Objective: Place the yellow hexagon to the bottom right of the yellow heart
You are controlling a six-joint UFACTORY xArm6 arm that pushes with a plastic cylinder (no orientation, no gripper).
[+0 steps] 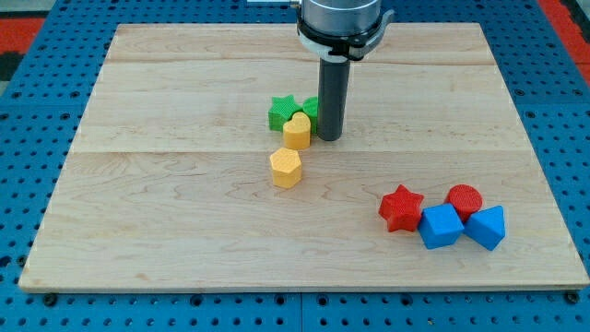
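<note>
While my tip (329, 137) rests on the bench (166, 231) just right of the yellow heart (297, 131), beside a green star (281, 112), the yellow hexagon (287, 168) lies just nearer; no hand exists, nothing held.

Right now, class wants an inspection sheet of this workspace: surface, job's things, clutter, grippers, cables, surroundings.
Surface: wooden board, pale planks, flat.
Job's things: yellow heart at centre; yellow hexagon just below it, slightly to the view's left, apart.
Clutter: green star and another green block behind the heart; red star, red cylinder, blue cube and blue triangular block clustered at the view's lower right.
Grippers: none; my tip stands right of the heart.
Cables: nothing seen.
Surroundings: blue pegboard.
</note>
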